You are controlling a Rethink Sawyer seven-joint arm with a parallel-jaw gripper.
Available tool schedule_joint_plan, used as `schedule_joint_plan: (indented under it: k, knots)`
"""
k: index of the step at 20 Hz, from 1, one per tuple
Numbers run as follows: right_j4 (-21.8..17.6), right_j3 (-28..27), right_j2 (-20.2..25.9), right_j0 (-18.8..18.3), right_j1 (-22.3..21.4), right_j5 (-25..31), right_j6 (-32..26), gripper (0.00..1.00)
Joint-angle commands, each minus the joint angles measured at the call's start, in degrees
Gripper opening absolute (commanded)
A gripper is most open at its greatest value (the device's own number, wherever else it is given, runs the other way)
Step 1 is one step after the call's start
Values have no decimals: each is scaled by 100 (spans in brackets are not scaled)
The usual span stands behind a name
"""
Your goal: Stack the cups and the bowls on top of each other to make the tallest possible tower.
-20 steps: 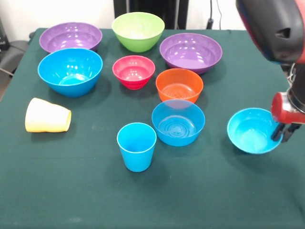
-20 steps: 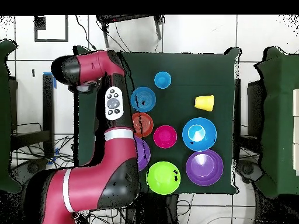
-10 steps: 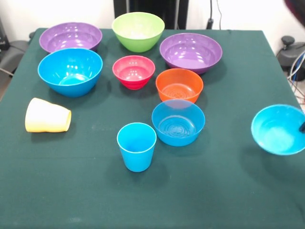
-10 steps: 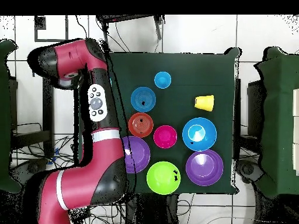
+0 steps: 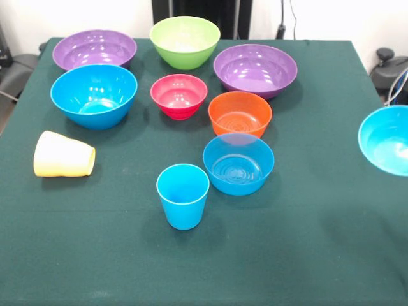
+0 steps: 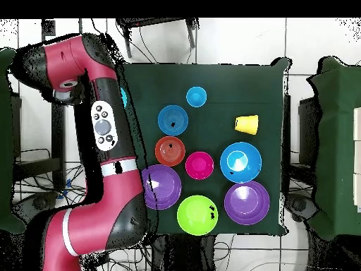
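Observation:
A small blue bowl (image 5: 386,148) hangs tilted in the air past the table's right edge in the front view; a sliver of it (image 6: 124,97) shows beside the arm (image 6: 102,127) in the overhead view. The gripper itself is hidden under the arm there and lies outside the front view. The sky-blue cup (image 5: 183,194) stands upright near the front. A mid-size blue bowl (image 5: 238,162) sits just right of it. The pale yellow cup (image 5: 62,155) lies on its side at the left. A large blue bowl (image 5: 94,94) sits behind it.
An orange bowl (image 5: 240,113), a pink-red bowl (image 5: 178,95), two purple bowls (image 5: 94,49) (image 5: 255,69) and a lime green bowl (image 5: 185,41) stand at the back of the green table (image 5: 306,242). Nothing is stacked.
The arm has swung away off the table's side, carrying the small blue bowl up and to the right in the front view. The gripper has left that view.

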Motion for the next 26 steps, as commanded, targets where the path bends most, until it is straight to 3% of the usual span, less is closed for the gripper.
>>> schedule_joint_plan:
  k: [1,10,15,17,20,26]
  knots:
    - [-395,-478,52,-72,0,757,-487,0]
    - [-113,-646,-348,-225,133,629,-1050,0]
    - [490,-741,-991,-319,308,461,-1371,0]
    - [1012,-798,-1543,-388,432,335,-1532,0]
    - [2177,-866,-2702,-558,682,43,-1699,0]
    - [5883,-899,-6557,-1219,1123,-774,-2202,0]
